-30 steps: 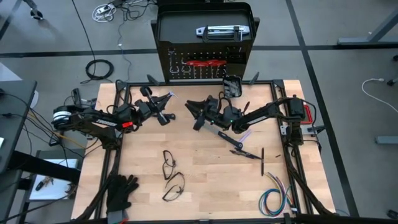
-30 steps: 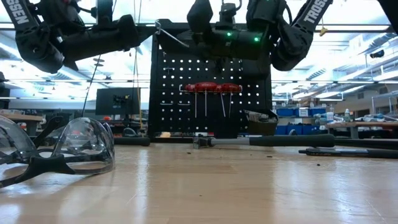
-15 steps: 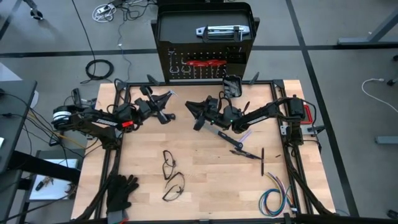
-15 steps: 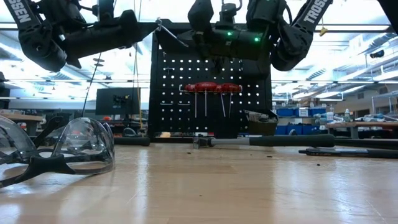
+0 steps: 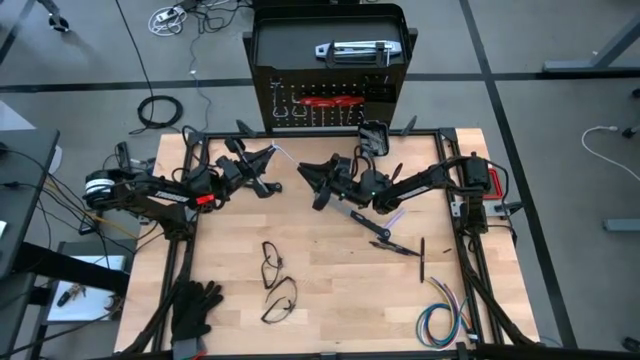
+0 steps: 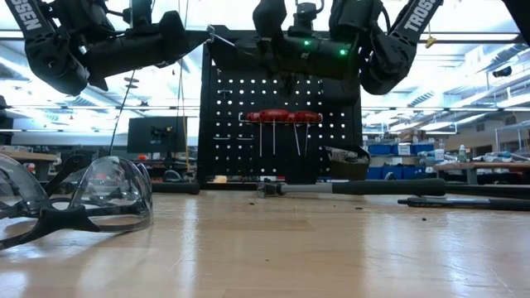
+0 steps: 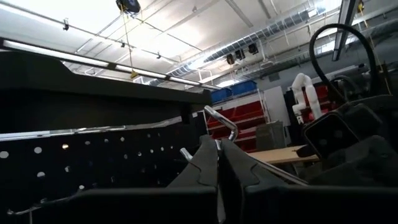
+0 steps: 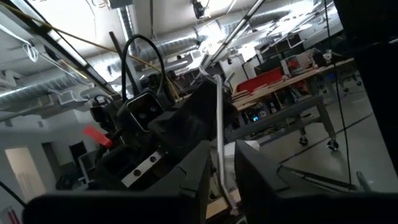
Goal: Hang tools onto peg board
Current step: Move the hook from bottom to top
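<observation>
thin metal rod (image 8: 219, 134) between the right gripper's part-open fingers, left gripper (image 5: 268, 158) clamped on a bent silver hook (image 7: 222, 121), both arms reaching in mid-air near the peg board (image 5: 330, 70) at the table's far edge

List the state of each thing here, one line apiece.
Black perforated metal peg board, upright beyond the wooden table.
Red-handled tools, hanging on the peg board.
Black-handled steel hammer, lying flat on the table.
Clear safety glasses, lying on the table.
Left gripper, raised, shut on a thin bent silver rod.
Right gripper, raised near the left one; grip unclear.
</observation>
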Robot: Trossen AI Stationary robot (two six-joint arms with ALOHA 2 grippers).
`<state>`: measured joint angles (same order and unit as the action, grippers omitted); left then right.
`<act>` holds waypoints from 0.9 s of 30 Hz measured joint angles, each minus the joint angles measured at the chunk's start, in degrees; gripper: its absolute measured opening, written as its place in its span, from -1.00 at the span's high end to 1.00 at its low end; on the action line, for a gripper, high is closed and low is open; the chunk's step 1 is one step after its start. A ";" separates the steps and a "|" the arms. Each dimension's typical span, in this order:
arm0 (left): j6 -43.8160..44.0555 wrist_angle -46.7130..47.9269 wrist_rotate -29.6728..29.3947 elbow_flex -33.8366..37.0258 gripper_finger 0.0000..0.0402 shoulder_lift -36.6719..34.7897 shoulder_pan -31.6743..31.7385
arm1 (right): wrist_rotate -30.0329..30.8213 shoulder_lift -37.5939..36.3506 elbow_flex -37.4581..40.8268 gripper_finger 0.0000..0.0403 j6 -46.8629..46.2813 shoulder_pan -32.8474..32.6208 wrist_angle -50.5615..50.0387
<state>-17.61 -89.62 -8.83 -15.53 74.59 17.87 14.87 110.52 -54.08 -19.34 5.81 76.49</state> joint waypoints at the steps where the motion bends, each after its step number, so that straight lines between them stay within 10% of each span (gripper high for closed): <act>1: 0.12 0.00 0.03 0.00 1.00 0.00 0.00 | 0.00 0.00 0.00 0.60 0.11 0.02 0.09; 27: 0.13 0.61 -0.05 0.00 0.99 0.02 0.02 | 0.83 0.00 0.00 0.94 3.14 0.21 -0.05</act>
<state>-17.49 -89.01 -8.88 -15.53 74.61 17.89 15.70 110.52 -54.08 -16.20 6.02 76.44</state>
